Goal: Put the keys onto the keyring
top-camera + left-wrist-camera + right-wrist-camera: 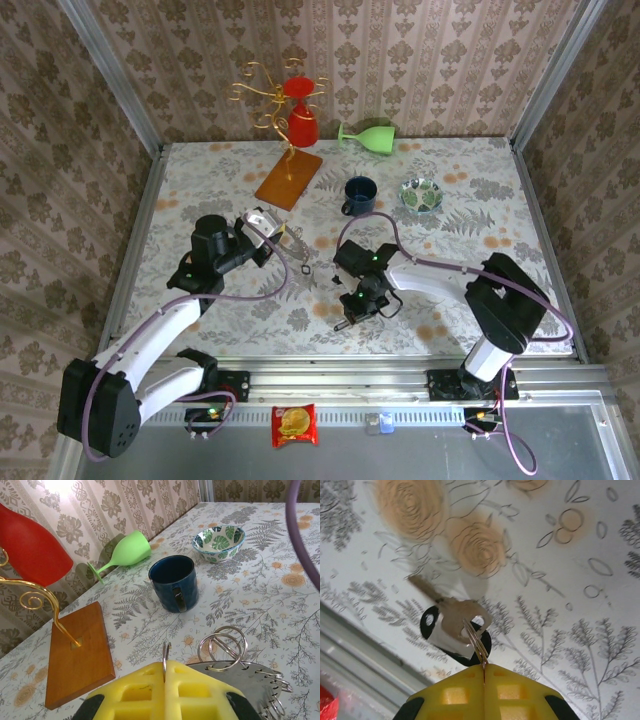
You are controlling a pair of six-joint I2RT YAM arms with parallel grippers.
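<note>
Okay, print on the red snack packet (294, 424) at the near rail is too small to read. Right tool (484, 666) is pinched together on the thin split ring of a key (451, 621), which has a silvery blade and black oval head and hangs over the floral bench (580, 555) near its front edge. Left tool (165, 667) has pads together on a thin upright wire loop (165, 652), with the shiny grey keyring (240, 680) just right of the pads, more wire loops resting on it.

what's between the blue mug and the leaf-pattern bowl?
Nothing: bare floral tablecloth between the blue mug and the bowl, seen in top and left wrist views.
</note>
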